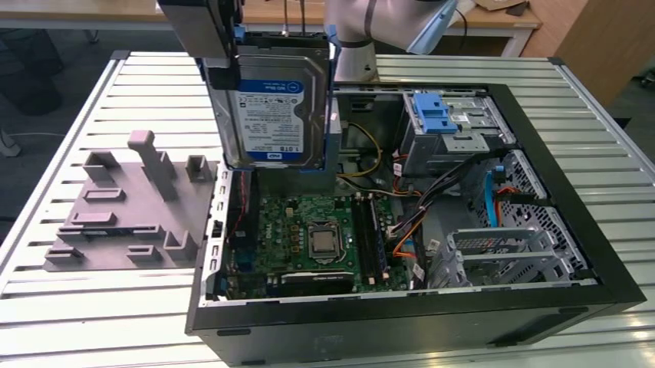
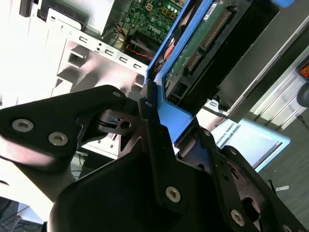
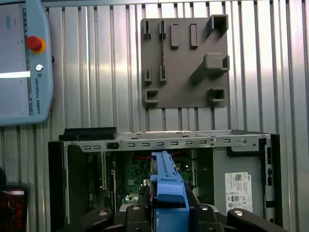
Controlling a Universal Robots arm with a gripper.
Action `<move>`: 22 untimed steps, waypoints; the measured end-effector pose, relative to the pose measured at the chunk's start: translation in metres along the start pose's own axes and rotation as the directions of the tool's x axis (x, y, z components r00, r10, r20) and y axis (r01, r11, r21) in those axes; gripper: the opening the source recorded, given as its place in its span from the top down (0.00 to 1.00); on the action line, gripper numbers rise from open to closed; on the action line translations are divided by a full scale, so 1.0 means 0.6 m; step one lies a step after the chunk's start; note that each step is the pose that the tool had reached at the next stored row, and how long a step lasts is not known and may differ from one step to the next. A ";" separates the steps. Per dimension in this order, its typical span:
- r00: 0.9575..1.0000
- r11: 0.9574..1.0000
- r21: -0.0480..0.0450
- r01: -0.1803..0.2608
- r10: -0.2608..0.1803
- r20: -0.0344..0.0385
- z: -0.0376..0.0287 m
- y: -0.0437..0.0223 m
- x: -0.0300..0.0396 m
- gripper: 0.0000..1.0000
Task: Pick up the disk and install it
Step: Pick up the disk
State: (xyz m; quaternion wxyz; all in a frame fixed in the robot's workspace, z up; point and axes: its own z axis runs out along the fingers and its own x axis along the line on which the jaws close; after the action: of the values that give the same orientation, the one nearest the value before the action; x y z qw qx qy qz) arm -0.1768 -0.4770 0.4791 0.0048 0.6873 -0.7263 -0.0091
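Black gripper [image 2: 174, 121] fingers [image 2: 149, 104], close to the lens in the second wrist view, are clamped on the blue carrier bracket of the disk [image 2: 203, 43]. The disk's green circuit-board underside faces the camera. In the first wrist view the bracket's blue edge [image 3: 166, 183] stands between the fingers, above an open computer case [image 3: 169, 140].

In the exterior view the disk [image 1: 276, 100] hangs upright from the gripper [image 1: 230, 46] with its white-and-blue label showing. It is raised over the open side of the case [image 1: 409, 307], along the wall nearest a grey fixture plate [image 1: 123, 207]. Inside the case lie a green motherboard [image 1: 307, 238] and, at the far corner from the plate, a silver drive cage with a blue latch [image 1: 445, 115]. Case and plate rest on a slatted metal counter [image 1: 103, 307]. A light-blue teach pendant [image 3: 21, 63] lies on the counter beside the case.
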 end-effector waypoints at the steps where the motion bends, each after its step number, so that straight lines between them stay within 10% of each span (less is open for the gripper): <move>1: 1.000 1.000 0.000 0.000 0.000 0.000 0.000 0.000 0.000 0.63; 22: 1.000 1.000 0.000 0.000 0.000 0.000 0.000 -0.016 -0.001 0.63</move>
State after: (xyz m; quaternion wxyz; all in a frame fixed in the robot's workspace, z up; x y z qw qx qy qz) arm -0.1669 -0.4770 0.4791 0.0048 0.6873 -0.7263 -0.0091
